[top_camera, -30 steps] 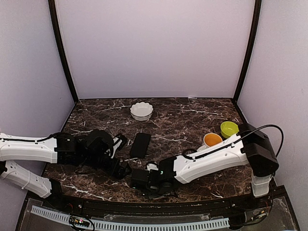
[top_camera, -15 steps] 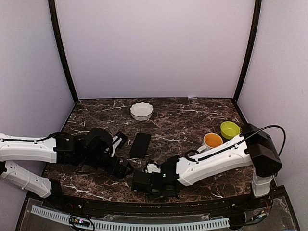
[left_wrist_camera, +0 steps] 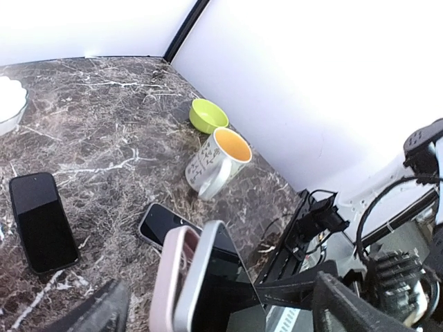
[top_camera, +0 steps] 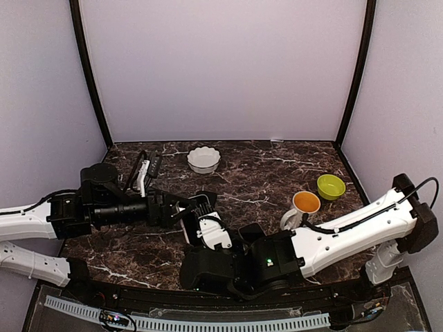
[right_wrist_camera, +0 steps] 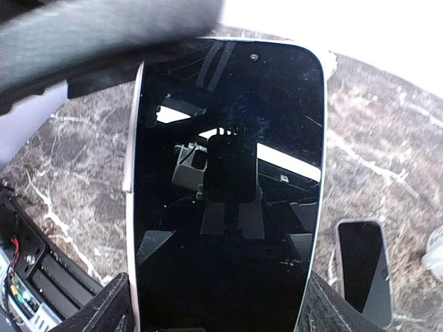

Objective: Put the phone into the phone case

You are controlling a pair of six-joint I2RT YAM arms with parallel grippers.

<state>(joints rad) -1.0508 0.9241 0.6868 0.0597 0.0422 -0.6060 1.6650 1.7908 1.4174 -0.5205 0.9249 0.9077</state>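
Note:
My right gripper (right_wrist_camera: 218,308) is shut on the phone (right_wrist_camera: 228,187), a finger on each long edge, and holds it up off the table with its black screen toward the right wrist camera. The pale pink phone case (left_wrist_camera: 169,273) lies against the phone's (left_wrist_camera: 208,277) back and gapes away from it along one edge. I cannot tell what holds the case. My left gripper (left_wrist_camera: 221,308) is wide open around both, its dark fingers (left_wrist_camera: 93,311) standing well clear. In the top view a pale edge of the phone case shows between the left gripper (top_camera: 185,214) and the right gripper (top_camera: 214,250).
A black phone (left_wrist_camera: 41,221) and a silver-rimmed phone (left_wrist_camera: 163,221) lie flat on the marble table (top_camera: 263,166). An orange-lined mug (top_camera: 302,205) and a green bowl (top_camera: 330,185) stand at the right, a white bowl (top_camera: 203,159) at the back.
Both grippers have risen from the table's near edge. The right jaws have closed on the phone and lifted it. The left arm has swung up and to the right beside it.

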